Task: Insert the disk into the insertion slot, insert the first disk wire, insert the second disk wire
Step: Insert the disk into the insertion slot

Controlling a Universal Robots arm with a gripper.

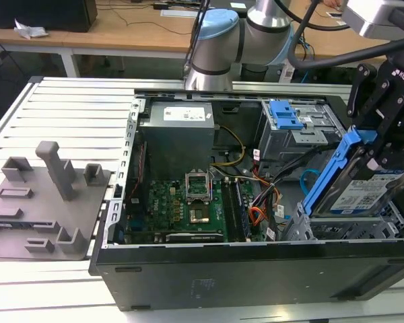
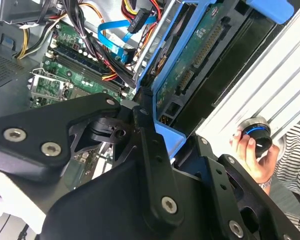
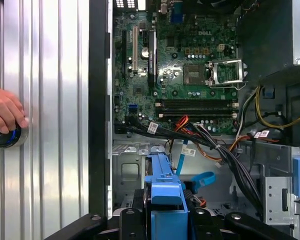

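Black claw (image 1: 376,149) clamps the blue-framed silver drive (image 1: 334,173), white label (image 1: 359,195) illegible. Drive stands tilted at the perforated silver bay (image 1: 337,229), four o'clock in the exterior view.

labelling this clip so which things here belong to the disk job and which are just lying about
job: disk in the pincer, tilted over the insertion slot; second disk wire, the light-blue one.
lying about: grey fixture plate; motherboard; blue ribbed tab; a person's hand on a knob.
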